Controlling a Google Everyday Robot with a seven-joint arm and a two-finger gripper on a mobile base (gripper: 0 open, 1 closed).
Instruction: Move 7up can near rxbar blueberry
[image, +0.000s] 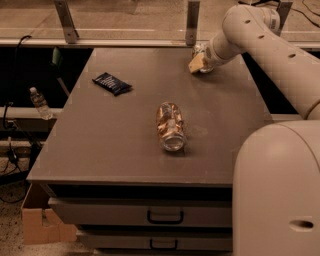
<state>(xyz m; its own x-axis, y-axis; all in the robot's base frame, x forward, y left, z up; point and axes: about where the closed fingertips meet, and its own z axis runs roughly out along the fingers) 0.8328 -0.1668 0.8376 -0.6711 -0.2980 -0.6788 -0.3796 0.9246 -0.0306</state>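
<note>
The rxbar blueberry (112, 83), a flat dark navy wrapper, lies on the table's far left part. The 7up can (199, 50) shows only as a small silvery shape at the far right of the table, mostly hidden behind my gripper. My gripper (197, 63) is low over the table right at the can, with the white arm (260, 35) reaching in from the right. The can and the bar are far apart, about half the table's width.
A larger orange-pink can (170, 126) lies on its side in the table's middle. The grey table (100, 150) has drawers below its front edge. A plastic bottle (39, 102) and a cardboard box (40, 220) are off to the left. My white base (280, 190) fills the lower right.
</note>
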